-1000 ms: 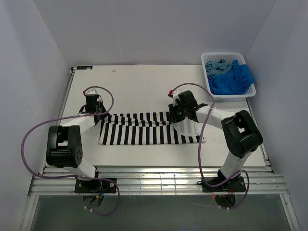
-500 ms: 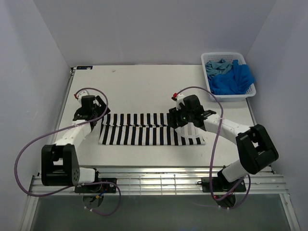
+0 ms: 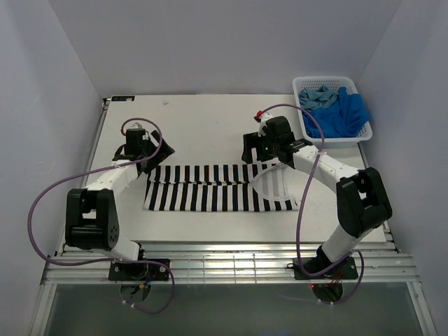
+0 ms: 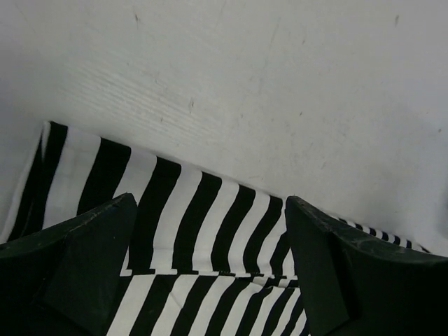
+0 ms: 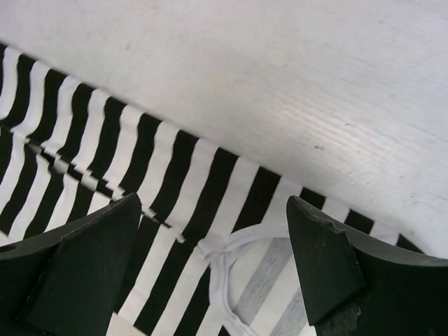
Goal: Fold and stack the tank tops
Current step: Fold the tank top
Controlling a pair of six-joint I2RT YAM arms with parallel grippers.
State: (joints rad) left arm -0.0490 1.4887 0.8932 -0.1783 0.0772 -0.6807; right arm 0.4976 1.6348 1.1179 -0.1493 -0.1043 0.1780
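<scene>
The striped tank top (image 3: 210, 189) lay flat on the desk (image 3: 203, 126) as a long band running left to right across the middle of the top view. A seam line ran along its length. The left arm (image 3: 115, 178) reached to the band's upper-left corner, and the right arm (image 3: 322, 168) reached to its upper edge near the right end.

In the left wrist view, the left fingers (image 4: 91, 273) were spread wide and released, with striped cloth and bare desk showing between them. In the right wrist view, the right fingers (image 5: 77, 273) were likewise parted and gripping nothing. Stripes and a white-trimmed opening (image 5: 224, 262) showed in the gap. Whether either pair touched the cloth could not be told.

At the upper right of the top view stood the white basket (image 3: 329, 78). It held the royal blue tank top (image 3: 343, 115) and, left of it, the teal tank top (image 3: 315, 98), both crumpled.
</scene>
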